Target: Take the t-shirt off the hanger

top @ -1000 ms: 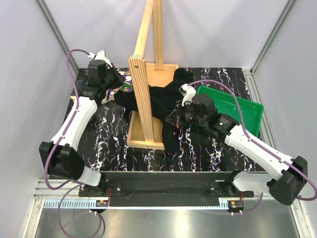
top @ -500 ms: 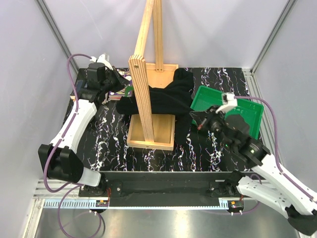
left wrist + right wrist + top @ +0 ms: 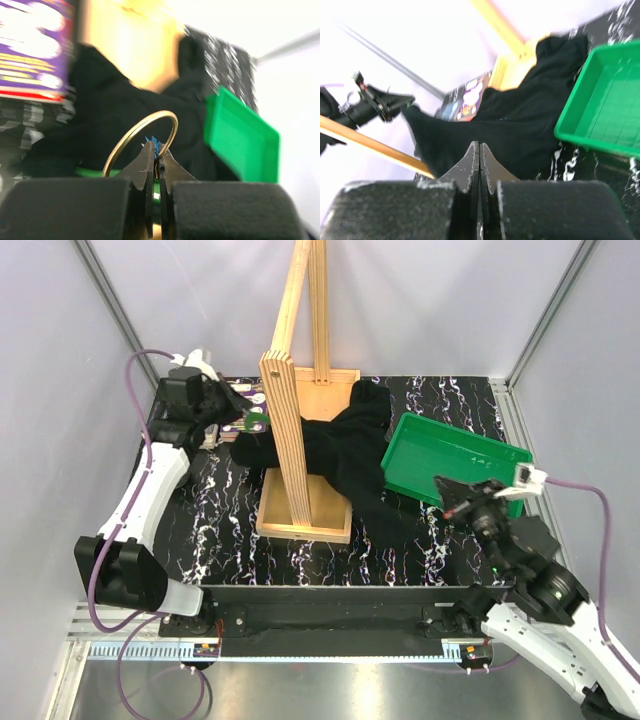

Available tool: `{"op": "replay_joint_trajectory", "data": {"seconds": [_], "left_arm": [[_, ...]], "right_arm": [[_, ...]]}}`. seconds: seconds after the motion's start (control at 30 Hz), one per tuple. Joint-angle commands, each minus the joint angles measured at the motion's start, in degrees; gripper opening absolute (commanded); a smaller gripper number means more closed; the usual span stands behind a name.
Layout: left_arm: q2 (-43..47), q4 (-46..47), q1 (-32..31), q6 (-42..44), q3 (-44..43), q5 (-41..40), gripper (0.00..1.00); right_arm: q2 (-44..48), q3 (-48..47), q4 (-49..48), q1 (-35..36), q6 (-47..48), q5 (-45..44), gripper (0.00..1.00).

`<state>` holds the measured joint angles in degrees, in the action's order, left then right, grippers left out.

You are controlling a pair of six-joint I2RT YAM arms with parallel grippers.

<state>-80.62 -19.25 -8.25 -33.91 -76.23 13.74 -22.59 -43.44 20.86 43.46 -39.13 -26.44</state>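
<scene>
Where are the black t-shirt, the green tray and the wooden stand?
t-shirt (image 3: pixel 345 455): top view, middle of the cloth.
green tray (image 3: pixel 450 455): top view, its bare floor.
wooden stand (image 3: pixel 283 410): top view, its upright post.

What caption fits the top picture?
Left gripper pinches the hanger; the t-shirt lies across the stand; right gripper sits apart, shut.

A robotics lab test cell: plain white walls (image 3: pixel 430 300) framed by aluminium rails (image 3: pixel 107 300), robot arms (image 3: pixel 150 490) bolted to a metal beam in front of a black marbled counter (image 3: pixel 225 505).
</scene>
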Motion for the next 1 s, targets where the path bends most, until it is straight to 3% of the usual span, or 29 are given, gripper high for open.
{"op": "replay_joint_trajectory", "data": {"seconds": [0.0, 0.07, 0.13, 0.17, 0.4, 0.5, 0.6, 0.7, 0.87, 0.93, 0.97], "left_arm": [[1.87, 7.38, 3.5, 2.97, 0.02, -3.9, 0.0], [1.78, 9.22, 3.42, 4.37, 0.03, 0.4, 0.0], [1.69, 10.88, 3.16, 5.69, -0.06, 4.08, 0.0], [1.78, 11.16, 2.89, 7.0, -0.32, 4.71, 0.0], [6.17, 12.83, -3.95, 10.36, 1.16, -1.07, 0.0], [9.16, 15.81, -6.15, 10.62, 4.14, -5.2, 0.0], [11.18, 18.1, -7.65, 11.67, 5.56, -8.37, 0.0], [11.8, 18.72, -8.18, 11.85, 6.0, -8.99, 0.0], [11.89, 19.07, -8.18, 12.03, 6.18, -8.73, 0.0], [12.06, 19.07, -8.18, 12.64, 6.35, -9.25, 0.0], [12.33, 19.07, -8.18, 12.9, 6.96, -9.52, 0.0]], "right_arm": [[-1.39, -4.61, 2.69, -0.4, 5.02, -2.52, 0.0], [-8.56, -7.08, 2.96, -0.31, 9.94, 3.81, 0.0], [-14.47, -12.0, 4.18, -0.31, 14.85, 15.76, 0.08], [-19.98, -13.76, 5.32, -0.31, 16.01, 19.28, 0.25], [-38.3, -26.51, 7.35, -0.31, 20.06, 44.24, 0.69], [-43.32, -27.75, 6.65, -0.22, 21.11, 51.63, 0.75], [-45.17, -27.14, 5.33, -0.04, 21.21, 52.28, 0.78], [-46.23, -26.52, 4.63, 0.13, 20.86, 52.45, 0.68], [-48.07, -25.12, 4.36, 0.22, 19.54, 50.61, 0.2], [-48.25, -24.68, 4.19, 0.22, 18.66, 50.08, 0.11], [-48.25, -24.59, 4.27, 0.22, 18.48, 49.82, 0.0]]}}
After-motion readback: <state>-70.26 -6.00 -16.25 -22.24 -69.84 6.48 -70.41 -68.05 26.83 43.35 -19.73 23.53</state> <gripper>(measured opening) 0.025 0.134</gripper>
